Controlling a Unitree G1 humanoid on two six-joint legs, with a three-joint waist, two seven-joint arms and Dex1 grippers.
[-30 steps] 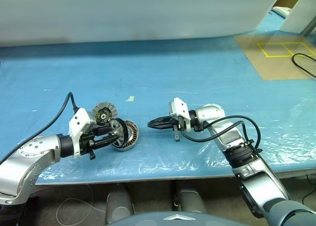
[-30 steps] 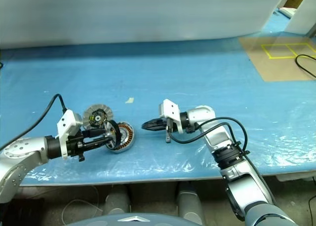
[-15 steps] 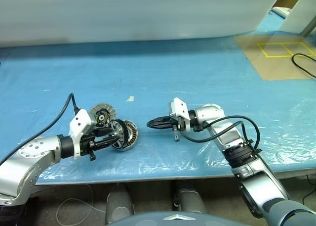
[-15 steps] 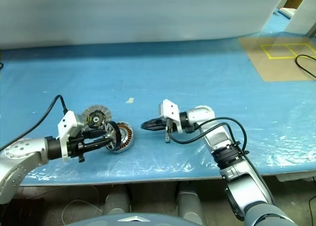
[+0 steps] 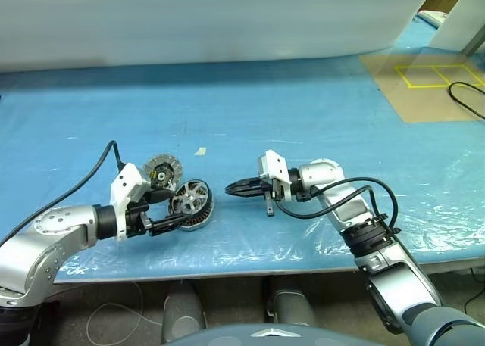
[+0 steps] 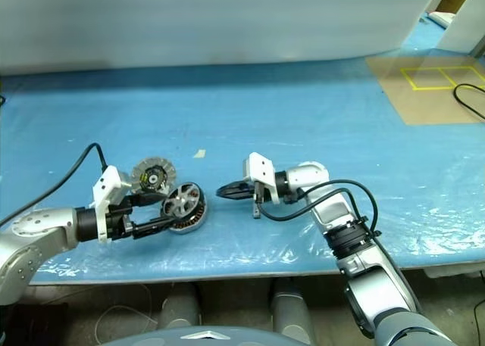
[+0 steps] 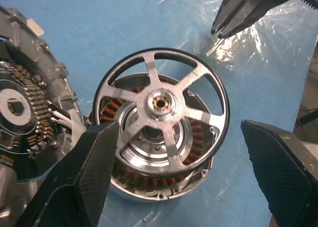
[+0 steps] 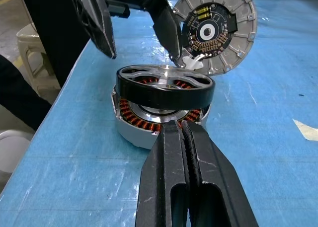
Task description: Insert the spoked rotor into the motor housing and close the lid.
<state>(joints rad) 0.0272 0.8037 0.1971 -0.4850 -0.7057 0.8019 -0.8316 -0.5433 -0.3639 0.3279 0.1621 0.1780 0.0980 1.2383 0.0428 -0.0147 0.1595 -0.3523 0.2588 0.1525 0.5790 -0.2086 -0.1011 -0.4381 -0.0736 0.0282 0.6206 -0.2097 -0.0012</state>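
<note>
The left hand has been opened wide and the rotor let go — it now sits on the housing, slightly tilted, at the desk's near left. The right hand is kept shut and empty just to the right, and the lid — propped just beyond — is not yet closed.

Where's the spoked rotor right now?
The spoked rotor sits on the motor housing, between the left end effector's open fingers, beside the lid.

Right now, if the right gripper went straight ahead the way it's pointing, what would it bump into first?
Probably the rotor. The shut right gripper points at it, and the rotor sits on top of the housing. Its aim looks close to where the two meet, so it could touch the housing first.
</note>
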